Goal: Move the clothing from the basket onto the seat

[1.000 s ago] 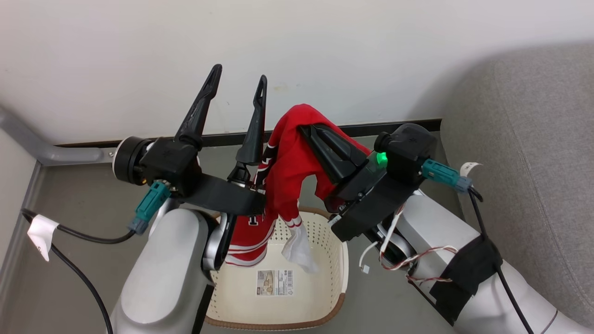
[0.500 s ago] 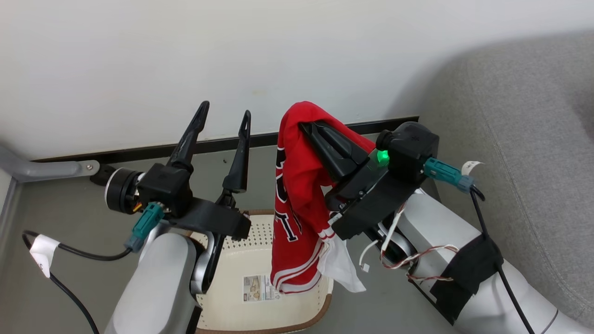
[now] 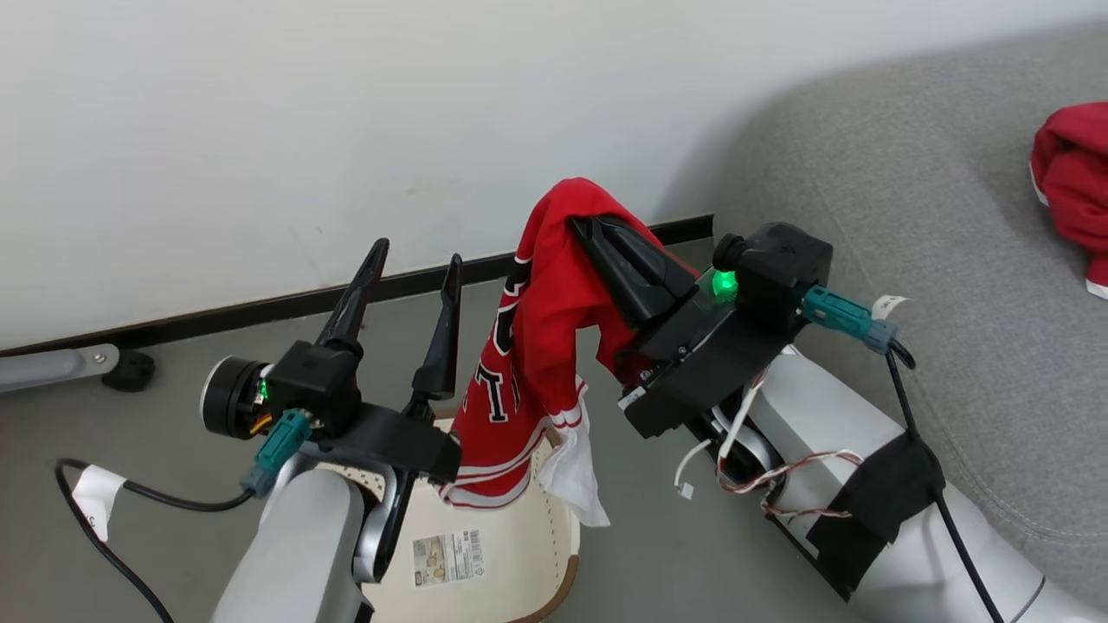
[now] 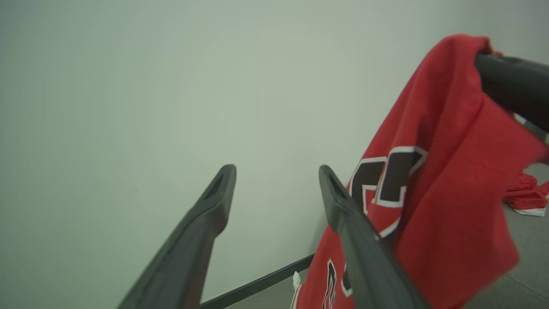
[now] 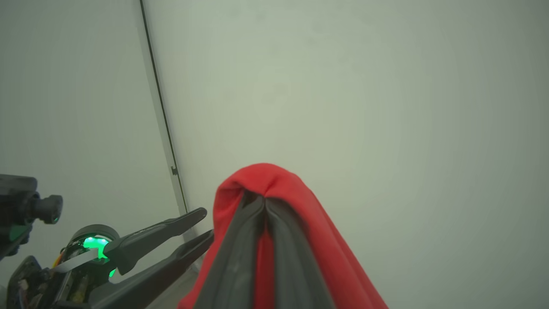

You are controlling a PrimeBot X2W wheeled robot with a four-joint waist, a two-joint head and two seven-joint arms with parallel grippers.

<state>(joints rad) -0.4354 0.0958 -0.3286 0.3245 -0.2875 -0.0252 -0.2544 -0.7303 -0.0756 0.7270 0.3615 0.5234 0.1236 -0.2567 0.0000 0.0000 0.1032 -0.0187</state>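
Grey flooring [image 3: 130, 433] is running beneath me toward a white wall [image 3: 346, 130]. Nearest to me, the cream basket [image 3: 519, 562] is sitting on the floor between my two pale forearms, with a printed label [image 3: 446, 558] on its bottom. My left gripper [image 3: 415, 253] is pointing up and away on the left, its two dark fingers spread apart and holding nothing. My right gripper [image 3: 582, 227] is rising just to its right, fingers pressed together and pinching a red jersey [image 3: 537, 346] by a fold at its top. That jersey is dangling from the pinch, its striped hem hanging over the basket's far right edge, with black white-edged lettering showing on its left side. A piece of white cloth [image 3: 576, 476] is hanging with it at the bottom. Farther right, the grey seat [image 3: 909, 216] is curving away, and a second red jersey [image 3: 1069, 182] is lying on it at the far right.
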